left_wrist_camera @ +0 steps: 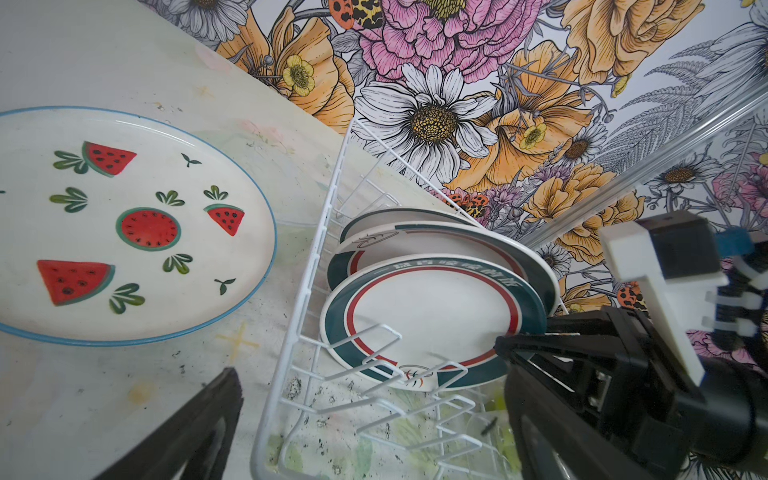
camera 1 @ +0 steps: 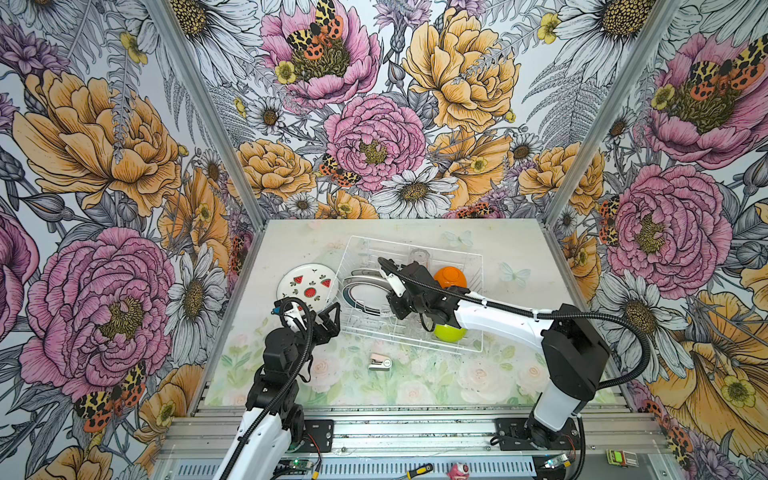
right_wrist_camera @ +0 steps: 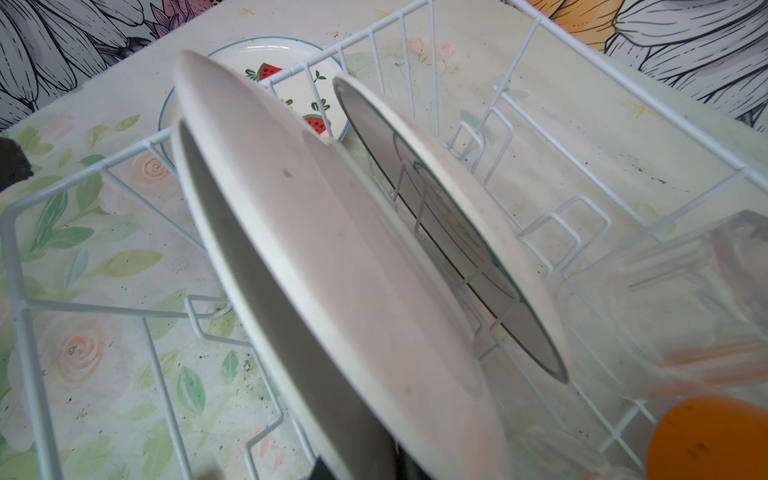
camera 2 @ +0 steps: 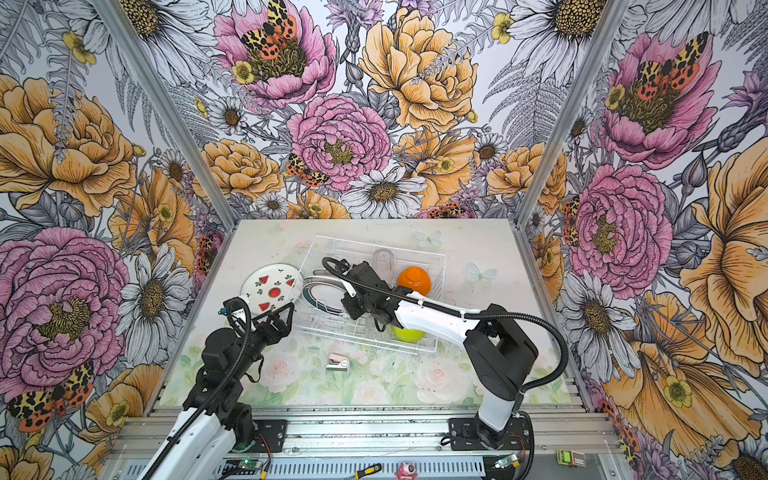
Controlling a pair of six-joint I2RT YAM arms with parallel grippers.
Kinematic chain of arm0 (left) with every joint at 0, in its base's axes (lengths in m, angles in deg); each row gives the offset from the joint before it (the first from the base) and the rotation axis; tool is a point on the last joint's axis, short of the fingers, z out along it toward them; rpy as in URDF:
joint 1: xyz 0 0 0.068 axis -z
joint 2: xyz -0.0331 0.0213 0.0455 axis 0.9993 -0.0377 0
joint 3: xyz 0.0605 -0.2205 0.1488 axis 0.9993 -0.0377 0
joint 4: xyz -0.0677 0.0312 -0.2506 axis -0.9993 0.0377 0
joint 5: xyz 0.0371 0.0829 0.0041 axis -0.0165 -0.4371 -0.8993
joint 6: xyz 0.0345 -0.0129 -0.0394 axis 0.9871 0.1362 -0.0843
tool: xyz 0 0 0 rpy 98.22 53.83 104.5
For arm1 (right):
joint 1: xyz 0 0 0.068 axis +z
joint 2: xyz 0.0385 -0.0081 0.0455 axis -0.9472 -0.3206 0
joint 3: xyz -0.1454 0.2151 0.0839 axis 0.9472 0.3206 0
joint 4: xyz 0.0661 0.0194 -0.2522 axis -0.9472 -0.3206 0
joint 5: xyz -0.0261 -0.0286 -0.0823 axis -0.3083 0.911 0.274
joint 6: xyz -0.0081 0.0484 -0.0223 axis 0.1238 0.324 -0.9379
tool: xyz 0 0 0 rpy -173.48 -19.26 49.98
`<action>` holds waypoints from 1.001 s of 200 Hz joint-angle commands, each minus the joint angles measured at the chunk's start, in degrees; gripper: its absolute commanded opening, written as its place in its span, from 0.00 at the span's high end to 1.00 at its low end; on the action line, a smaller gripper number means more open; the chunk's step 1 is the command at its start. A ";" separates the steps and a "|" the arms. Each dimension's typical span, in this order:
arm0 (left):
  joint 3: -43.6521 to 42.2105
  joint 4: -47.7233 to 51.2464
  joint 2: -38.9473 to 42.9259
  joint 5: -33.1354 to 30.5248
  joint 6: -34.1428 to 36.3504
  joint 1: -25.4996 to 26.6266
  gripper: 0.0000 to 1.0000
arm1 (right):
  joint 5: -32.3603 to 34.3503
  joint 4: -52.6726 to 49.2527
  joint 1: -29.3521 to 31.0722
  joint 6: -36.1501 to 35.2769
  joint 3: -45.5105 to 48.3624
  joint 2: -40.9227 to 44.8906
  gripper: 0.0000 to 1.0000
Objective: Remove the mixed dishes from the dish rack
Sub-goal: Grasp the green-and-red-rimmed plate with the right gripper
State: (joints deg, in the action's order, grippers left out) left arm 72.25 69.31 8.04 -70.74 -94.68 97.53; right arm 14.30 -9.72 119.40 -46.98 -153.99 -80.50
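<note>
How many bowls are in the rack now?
2: orange bowl toward the back right of the dish rack; lime-green bowl at its front right, partly under the right arm. More could hide beneath it.

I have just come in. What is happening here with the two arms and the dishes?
The robot is unloading the dish rack. The right gripper reaches into it and grips the rim of the front teal-rimmed plate, which stands between the tines. Two more plates stand behind it. The left gripper hangs open beside the watermelon plate, which lies flat on the table outside the rack. An orange bowl, a green bowl and a clear tumbler are inside.
</note>
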 commanded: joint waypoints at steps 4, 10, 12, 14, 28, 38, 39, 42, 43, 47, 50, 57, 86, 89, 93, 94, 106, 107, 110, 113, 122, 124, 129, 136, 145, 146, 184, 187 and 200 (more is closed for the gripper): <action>-1.04 -1.27 -0.37 -1.42 -0.52 0.65 0.01 | -0.35 1.72 -0.18 4.42 -1.72 3.47 0.97; -1.08 -1.27 -0.37 -1.52 -0.48 0.60 0.01 | -0.17 1.73 -0.10 4.35 -1.70 3.63 0.97; -1.07 -1.26 -0.37 -1.52 -0.48 0.59 0.01 | -0.13 1.69 -0.11 4.32 -1.71 3.65 0.97; -1.07 -1.28 -0.37 -1.54 -0.47 0.61 0.01 | -0.07 1.68 -0.06 4.29 -1.72 3.79 0.97; -1.11 -1.28 -0.39 -1.60 -0.51 0.60 0.01 | 0.28 1.75 -0.10 4.25 -1.78 4.18 0.99; -1.11 -1.26 -0.44 -1.69 -0.48 0.63 0.01 | 0.43 1.83 -0.10 4.15 -1.86 4.44 0.99; -1.08 -1.25 -0.45 -1.71 -0.47 0.61 0.01 | 0.47 1.75 -0.10 4.16 -1.83 4.45 0.99; -1.04 -1.18 -0.46 -1.69 -0.52 0.67 0.01 | 0.58 1.72 -0.12 4.17 -1.89 4.53 0.99; -1.04 -1.17 -0.46 -1.71 -0.54 0.67 0.01 | 0.63 1.70 -0.07 4.12 -1.89 4.53 0.99; -1.07 -1.20 -0.50 -1.72 -0.50 0.64 0.01 | 0.67 1.72 -0.11 4.11 -1.88 4.62 0.99; -1.10 -1.17 -0.46 -1.73 -0.49 0.68 0.01 | 0.80 1.74 -0.10 4.08 -1.82 4.63 1.00; -1.10 -1.17 -0.46 -1.79 -0.48 0.76 0.01 | 1.06 1.79 -0.11 4.03 -1.82 4.82 1.00; -1.07 -1.08 -0.46 -1.84 -0.53 0.76 0.01 | 1.38 1.77 -0.20 4.08 -1.86 5.32 1.00; -1.04 -1.10 -0.46 -1.90 -0.52 0.72 0.01 | 1.38 1.78 -0.21 4.12 -1.82 5.37 1.00; -1.08 -1.08 -0.46 -1.97 -0.51 0.77 0.01 | 1.36 1.77 -0.20 4.13 -1.82 5.43 1.00; -1.10 -1.08 -0.46 -1.98 -0.53 0.77 0.01 | 1.33 1.77 -0.24 4.10 -1.82 5.47 1.00; -1.04 -1.04 -0.46 -2.05 -0.52 0.77 0.02 | 1.27 1.78 -0.17 4.23 -1.98 5.76 1.00; -1.09 -1.01 -0.46 -2.06 -0.50 0.81 0.01 | 1.28 1.77 -0.14 4.20 -1.98 5.76 1.00; -1.06 -0.99 -0.46 -2.03 -0.53 0.85 0.01 | 1.29 1.77 -0.17 4.25 -1.97 5.92 1.00; -1.04 -0.99 -0.46 -2.07 -0.50 0.82 0.01 | 1.29 1.77 -0.19 4.25 -1.98 5.93 1.00; -1.02 -0.99 -0.46 -2.06 -0.55 0.84 0.01 | 1.27 1.80 -0.20 4.24 -2.07 6.17 1.00; -1.03 -0.99 -0.44 -2.07 -0.54 0.85 0.01 | 1.29 1.78 -0.15 4.19 -2.07 6.27 1.00; -1.00 -0.99 -0.46 -2.04 -0.48 0.84 0.01 | 1.29 1.77 -0.16 4.25 -2.07 6.33 1.00; -0.99 -1.00 -0.46 -1.99 -0.50 0.83 0.01 | 1.29 1.80 -0.20 4.17 -2.07 6.60 1.00; -1.03 -0.97 -0.46 -2.08 -0.50 0.85 0.01 | 1.37 1.81 -0.22 4.17 -2.07 6.85 1.00; -1.04 -0.98 -0.46 -2.08 -0.53 0.85 0.01 | 1.38 1.79 -0.25 4.12 -2.07 6.88 1.00; -0.98 -0.97 -0.50 -2.12 -0.48 0.91 0.01 | 1.64 1.77 -0.22 4.21 -2.02 7.88 1.00; -1.00 -0.96 -0.52 -2.14 -0.48 0.90 0.01 | 1.64 1.79 -0.20 4.21 -2.05 7.92 1.00; -0.98 -0.97 -0.52 -2.15 -0.48 0.89 0.01 | 1.60 1.87 -0.20 4.20 -2.07 8.22 1.00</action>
State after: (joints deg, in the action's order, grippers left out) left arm 72.25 69.33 7.56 -71.86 -94.68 97.84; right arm 17.40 -10.72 118.85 -46.50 -154.10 -75.67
